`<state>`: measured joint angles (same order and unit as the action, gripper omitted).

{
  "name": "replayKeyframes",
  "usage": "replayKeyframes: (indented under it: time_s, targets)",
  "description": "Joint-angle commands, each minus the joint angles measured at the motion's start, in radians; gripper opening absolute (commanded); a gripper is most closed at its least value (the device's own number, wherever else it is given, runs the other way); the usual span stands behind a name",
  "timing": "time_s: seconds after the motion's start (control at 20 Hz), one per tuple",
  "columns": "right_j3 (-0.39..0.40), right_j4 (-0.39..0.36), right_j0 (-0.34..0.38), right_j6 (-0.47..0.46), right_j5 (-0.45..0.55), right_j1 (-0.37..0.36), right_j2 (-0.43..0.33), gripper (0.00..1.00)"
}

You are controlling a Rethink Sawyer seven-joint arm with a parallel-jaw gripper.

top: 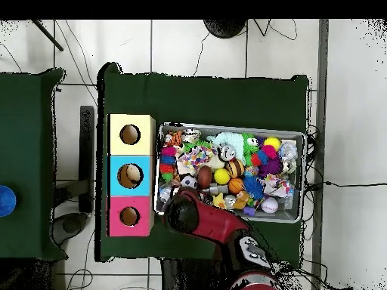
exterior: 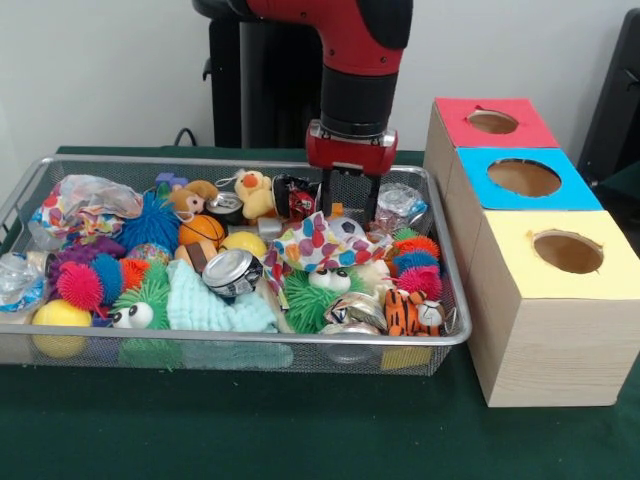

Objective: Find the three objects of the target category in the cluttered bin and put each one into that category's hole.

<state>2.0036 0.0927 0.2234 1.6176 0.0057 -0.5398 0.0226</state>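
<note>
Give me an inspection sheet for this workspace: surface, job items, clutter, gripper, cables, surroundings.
Surface: green cloth table, bare in front of the bin.
Job items: wire mesh bin heaped with toys and cans; wooden box with three round holes beside it, topped red, blue and yellow. In the overhead view something tan shows inside the blue hole.
Clutter: crushed can, toy basketball, tiger plush, green googly-eyed puffers, spotted cloth, all inside the bin.
Gripper: gripper lowered over the bin's far side, open, holding nothing.
Cables: black leads across the floor.
Surroundings: tiled floor, second green table with a blue object.
</note>
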Motion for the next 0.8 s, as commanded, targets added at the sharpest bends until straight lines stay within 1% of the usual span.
replayKeyframes:
  time_s: [0.05, 0.35, 0.55, 0.8]
  targets:
    - [-0.005, -0.039, 0.061, 0.137, 0.017, 0.102, -0.205, 1.00]
    - [0.001, -0.032, 0.100, 0.114, 0.098, 0.104, -0.247, 1.00]
    - [0.010, -0.022, 0.104, 0.107, 0.148, 0.084, -0.249, 1.00]
    - [0.030, -0.012, 0.139, 0.094, 0.224, 0.069, -0.288, 1.00]
